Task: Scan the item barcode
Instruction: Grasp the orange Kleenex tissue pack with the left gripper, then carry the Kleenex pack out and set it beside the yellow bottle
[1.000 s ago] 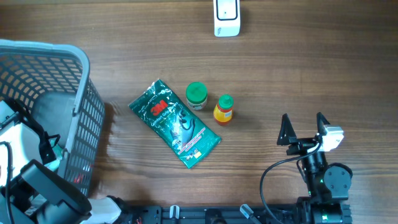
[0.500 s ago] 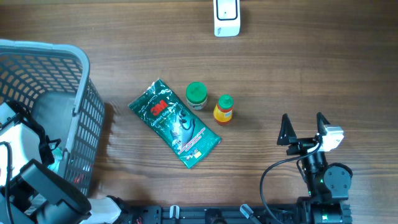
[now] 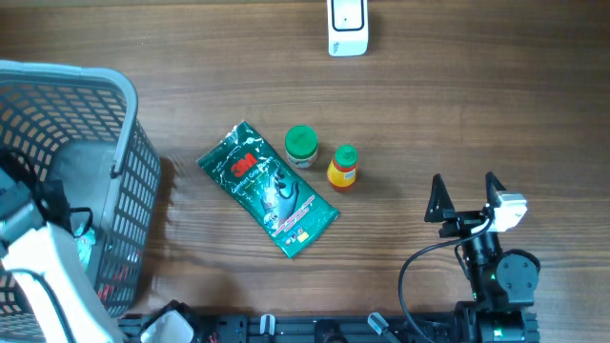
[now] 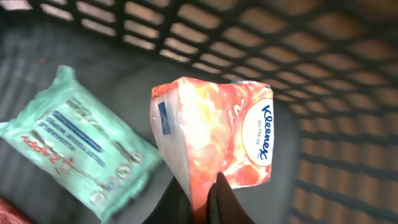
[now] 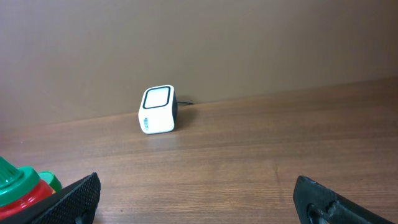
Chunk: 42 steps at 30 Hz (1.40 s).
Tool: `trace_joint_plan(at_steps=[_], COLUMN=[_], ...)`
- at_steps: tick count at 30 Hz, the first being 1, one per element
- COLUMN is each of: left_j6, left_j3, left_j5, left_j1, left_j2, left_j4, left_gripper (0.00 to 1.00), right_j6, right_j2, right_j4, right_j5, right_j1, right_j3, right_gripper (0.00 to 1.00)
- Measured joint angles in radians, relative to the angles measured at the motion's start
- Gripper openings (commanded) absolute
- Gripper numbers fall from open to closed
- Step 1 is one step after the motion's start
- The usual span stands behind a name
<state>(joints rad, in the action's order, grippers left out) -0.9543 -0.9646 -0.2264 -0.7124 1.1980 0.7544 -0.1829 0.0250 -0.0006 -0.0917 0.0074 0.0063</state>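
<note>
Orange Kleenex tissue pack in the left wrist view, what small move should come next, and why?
Probably lift the orange Kleenex tissue pack straight up out of the grey mesh basket. The left fingers are shut on its lower edge, basket walls surround it, and the white cube scanner stands far outside.

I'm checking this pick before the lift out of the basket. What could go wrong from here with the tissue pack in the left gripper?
1. The left gripper pinches only the lower edge of the soft Kleenex pack, so it may slip or swing on the lift.
2. The basket wall stands close behind it; the dangling pack might snag there.
3. The scanner sits far off; a swinging pack may present its barcode badly.
</note>
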Motion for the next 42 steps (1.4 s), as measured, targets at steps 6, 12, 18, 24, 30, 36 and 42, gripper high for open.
trace_joint_plan(at_steps=[6,12,18,24,30,36,42], left_j6=[0.085,0.175,0.194,0.194,0.207,0.281,0.406], left_j3=[-0.002,-0.006,-0.011,-0.011,-0.011,-0.011,-0.018], left_j5=[0.269,0.659,1.016,1.311,1.462,1.496,1.362], left_j1=[0.000,0.000,0.000,0.011,0.195,0.491,0.708], left_j2=[-0.216,-0.378,-0.439,-0.439,-0.437,-0.368,-0.232], left_j4=[-0.100,-0.304,-0.542,-0.661,-0.760,-0.745,-0.406], left_gripper=[0.04,0.04,0.04,0.04,0.04,0.04,0.04], right_j6=[0.000,0.000,0.000,0.000,0.000,0.000,0.000], right_j2=[0.000,0.000,0.000,0.000,0.000,0.000,0.000], right_j4=[0.000,0.000,0.000,0.000,0.000,0.000,0.000], right_j5=[0.000,0.000,0.000,0.000,0.000,0.000,0.000], right_j1=[0.000,0.000,0.000,0.000,0.000,0.000,0.000], right_j3=[0.000,0.000,0.000,0.000,0.000,0.000,0.000], right_gripper=[1.00,1.00,1.00,1.00,1.00,1.00,1.00])
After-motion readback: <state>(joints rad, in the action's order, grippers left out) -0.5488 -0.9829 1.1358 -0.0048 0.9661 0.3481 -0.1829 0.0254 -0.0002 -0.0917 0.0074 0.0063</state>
